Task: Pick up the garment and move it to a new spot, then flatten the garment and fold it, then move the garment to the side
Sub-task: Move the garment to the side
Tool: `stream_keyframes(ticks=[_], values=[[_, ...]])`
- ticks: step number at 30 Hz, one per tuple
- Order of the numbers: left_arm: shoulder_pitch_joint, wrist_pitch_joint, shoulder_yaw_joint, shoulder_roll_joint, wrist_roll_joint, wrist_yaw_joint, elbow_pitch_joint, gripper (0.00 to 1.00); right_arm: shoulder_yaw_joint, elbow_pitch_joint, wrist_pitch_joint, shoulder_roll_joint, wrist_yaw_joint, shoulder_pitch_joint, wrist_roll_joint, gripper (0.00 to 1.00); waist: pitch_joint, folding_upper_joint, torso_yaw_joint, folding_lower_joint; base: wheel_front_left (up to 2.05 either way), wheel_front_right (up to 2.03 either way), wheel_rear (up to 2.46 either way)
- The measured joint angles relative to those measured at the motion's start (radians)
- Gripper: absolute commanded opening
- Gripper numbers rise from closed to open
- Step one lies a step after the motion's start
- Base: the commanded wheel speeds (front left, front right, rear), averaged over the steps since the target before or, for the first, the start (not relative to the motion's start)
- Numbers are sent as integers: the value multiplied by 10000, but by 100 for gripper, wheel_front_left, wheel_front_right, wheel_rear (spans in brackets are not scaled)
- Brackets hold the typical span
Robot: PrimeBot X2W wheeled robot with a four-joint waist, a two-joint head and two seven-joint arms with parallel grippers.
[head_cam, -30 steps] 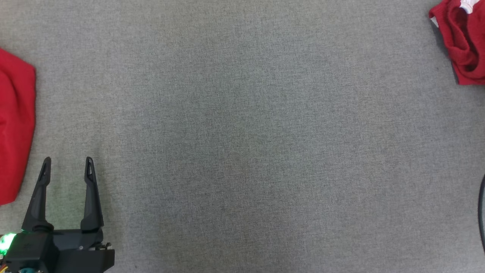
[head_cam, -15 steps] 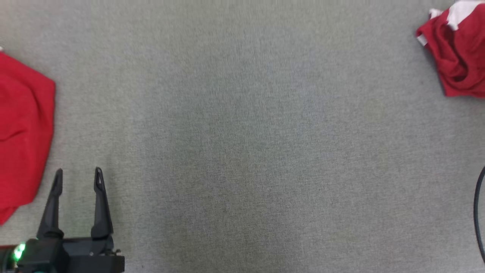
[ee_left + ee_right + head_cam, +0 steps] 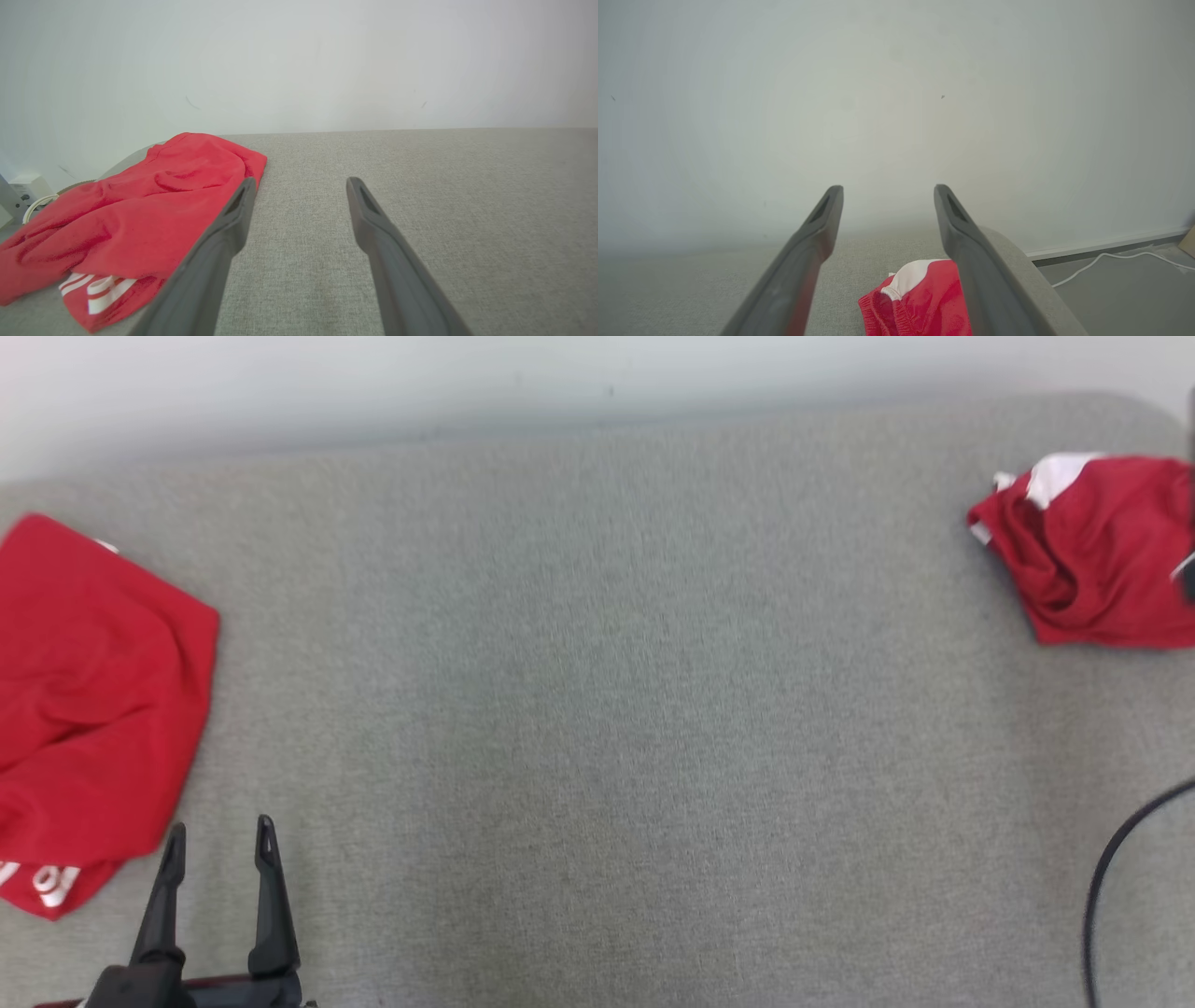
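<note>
Red cloth lies at both ends of your grey surface (image 3: 597, 709): a flat-lying garment (image 3: 93, 709) just beside the left gripper (image 3: 219, 831), a crumpled garment (image 3: 1092, 560) below the right gripper (image 3: 887, 191). You see both jaws spread wide, holding nothing.

Left end effector (image 3: 221, 826), right end effector (image 3: 888, 187): fingers apart.
</note>
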Motion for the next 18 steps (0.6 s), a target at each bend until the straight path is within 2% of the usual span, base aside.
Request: stream_keyframes(ticks=[10,18], values=[[401,-31,50,-75,-232,-67,230,100,-3340,-2036,-2,1415,0,3318,-2094,100,-1060,0,103,0,0,0,0],[651,-31,92,-128,-261,-155,314,100,-5120,-3749,-2,2890,0,6057,-3956,100,-1715,-1,155,0,0,0,0]])
